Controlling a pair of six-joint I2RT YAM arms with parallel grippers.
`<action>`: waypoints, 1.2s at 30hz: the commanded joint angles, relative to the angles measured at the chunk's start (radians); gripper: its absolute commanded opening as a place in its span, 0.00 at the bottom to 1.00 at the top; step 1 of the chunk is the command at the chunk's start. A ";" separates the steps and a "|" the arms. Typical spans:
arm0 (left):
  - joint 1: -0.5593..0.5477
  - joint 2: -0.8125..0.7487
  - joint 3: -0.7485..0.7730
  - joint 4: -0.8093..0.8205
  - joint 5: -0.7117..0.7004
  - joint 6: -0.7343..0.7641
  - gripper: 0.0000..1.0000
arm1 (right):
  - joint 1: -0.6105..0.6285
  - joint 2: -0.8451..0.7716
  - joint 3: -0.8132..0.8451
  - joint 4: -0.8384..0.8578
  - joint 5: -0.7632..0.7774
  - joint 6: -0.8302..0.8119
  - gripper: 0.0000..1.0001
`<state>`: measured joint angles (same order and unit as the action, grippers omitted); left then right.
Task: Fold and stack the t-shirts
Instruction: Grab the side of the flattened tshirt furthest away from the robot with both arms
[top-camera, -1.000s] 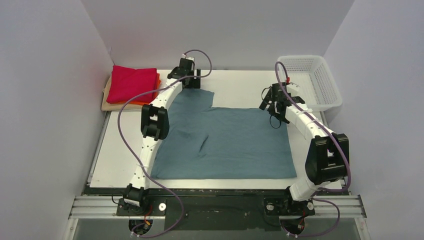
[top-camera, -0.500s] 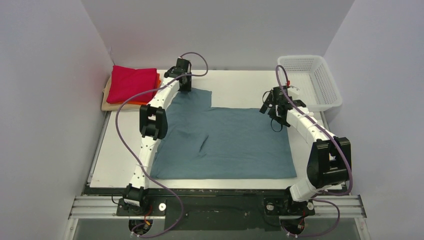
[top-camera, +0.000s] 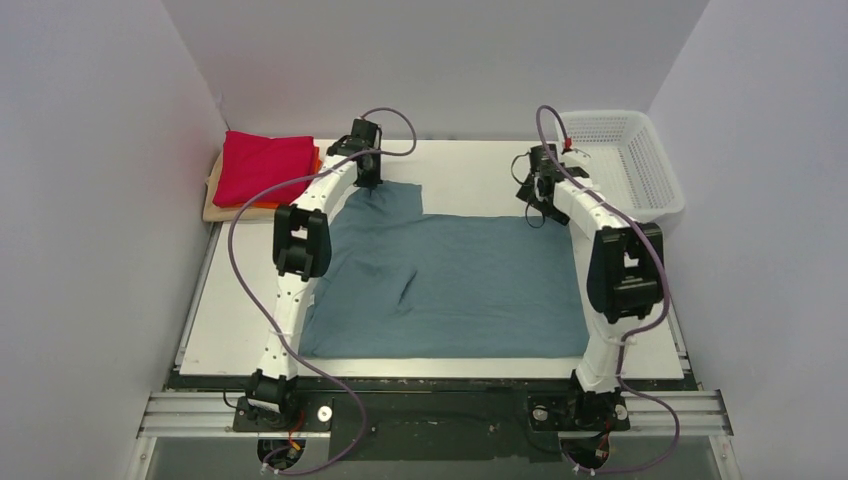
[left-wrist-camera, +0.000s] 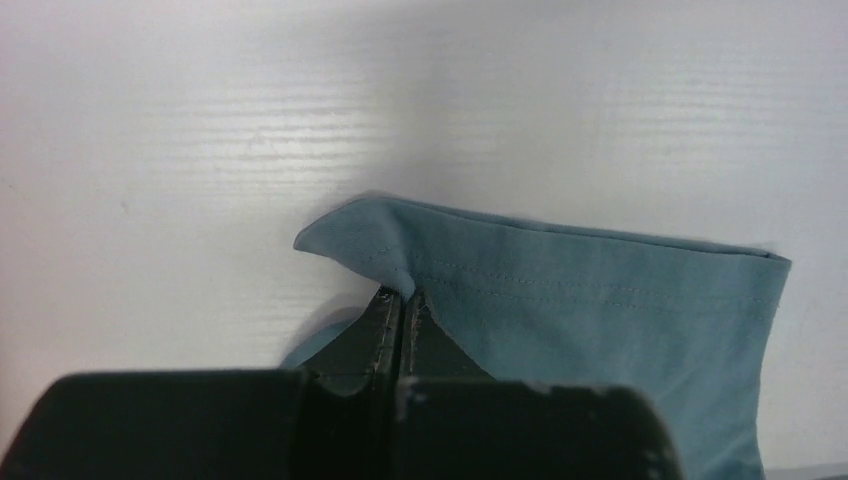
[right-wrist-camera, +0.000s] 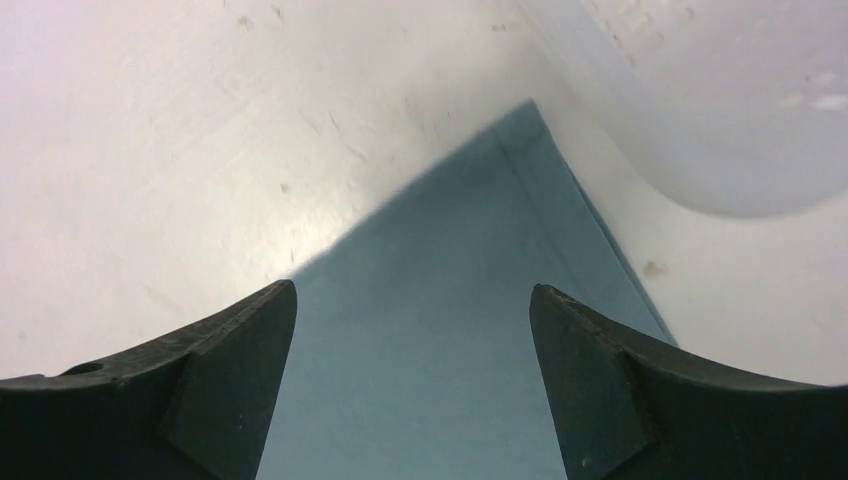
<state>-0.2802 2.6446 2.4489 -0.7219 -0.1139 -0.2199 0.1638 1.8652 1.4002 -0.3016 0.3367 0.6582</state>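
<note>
The large teal-blue t-shirt (top-camera: 450, 285) lies spread flat across the table. My left gripper (top-camera: 370, 181) is at its far left sleeve. In the left wrist view that gripper (left-wrist-camera: 402, 296) is shut on the stitched sleeve hem (left-wrist-camera: 560, 290), and the cloth puckers at the fingertips. My right gripper (top-camera: 534, 208) hovers over the shirt's far right corner. Its fingers (right-wrist-camera: 412, 292) stand open and astride the teal cloth (right-wrist-camera: 430, 330), with nothing held. The red t-shirt (top-camera: 265, 166) sits folded on an orange one (top-camera: 317, 160) and a beige one (top-camera: 214, 203) at the far left.
A white mesh basket (top-camera: 662, 192) stands at the far right corner of the table, close behind the right gripper; its blurred wall (right-wrist-camera: 720, 110) shows in the right wrist view. Grey walls close in the left, back and right sides.
The left gripper has closed on the sleeve hem. The right arm has swung back and left to the shirt's far right corner, its jaws a little narrower.
</note>
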 joint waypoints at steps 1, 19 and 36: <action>-0.005 -0.138 -0.094 0.067 0.090 0.006 0.00 | -0.005 0.152 0.174 -0.091 0.123 0.102 0.80; -0.004 -0.336 -0.349 0.181 0.186 -0.015 0.00 | 0.016 0.426 0.470 -0.432 0.140 0.262 0.69; -0.001 -0.580 -0.669 0.352 0.227 -0.038 0.00 | 0.013 0.388 0.438 -0.495 0.127 0.295 0.33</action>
<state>-0.2817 2.1391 1.8080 -0.4446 0.0772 -0.2470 0.1776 2.2990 1.8565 -0.7269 0.4297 0.9367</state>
